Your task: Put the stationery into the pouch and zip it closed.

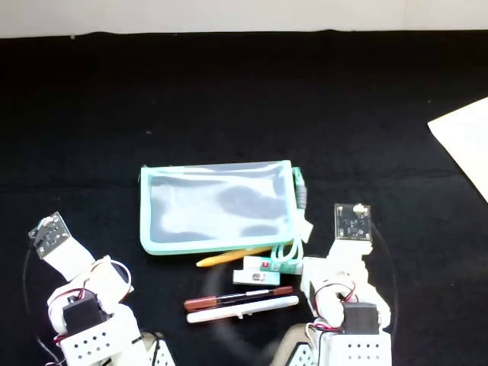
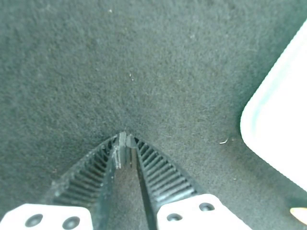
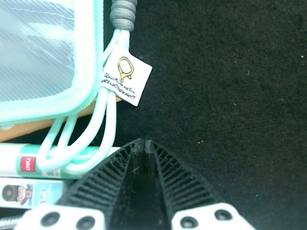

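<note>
Near the middle of the black cloth-covered table (image 1: pixel 229 99) lies a flat rectangular pouch of translucent plastic with mint-green trim (image 1: pixel 217 207). All the stationery sits outside it, just beside its near long edge. A yellow-orange pencil (image 1: pixel 232 256) has part of its length hidden under the trim. Next comes a small white-and-green boxy item (image 1: pixel 267 271), possibly an eraser, though its kind is hard to make out. A slim brown pen (image 1: pixel 238 298) and a white pen (image 1: pixel 244 309) lie side by side nearest the arms. From the pouch's corner hangs a ribbed grey zipper pull (image 3: pixel 123 12), cut off in the right wrist view, with a looped mint-green cord (image 3: pixel 103 110) and a small white paper tag (image 3: pixel 127 79); the loop drapes over the boxy item. Whether the zip is open cannot be told. The right gripper (image 3: pixel 144 146) hovers just beside that loop with its ridged black jaws clenched tip to tip on nothing. The left gripper (image 2: pixel 125 143) is likewise pressed together and empty over bare cloth, near a rounded pouch corner that the frame cuts off. At the table's far right edge a white sheet (image 1: pixel 465 145) is only partly visible.
</note>
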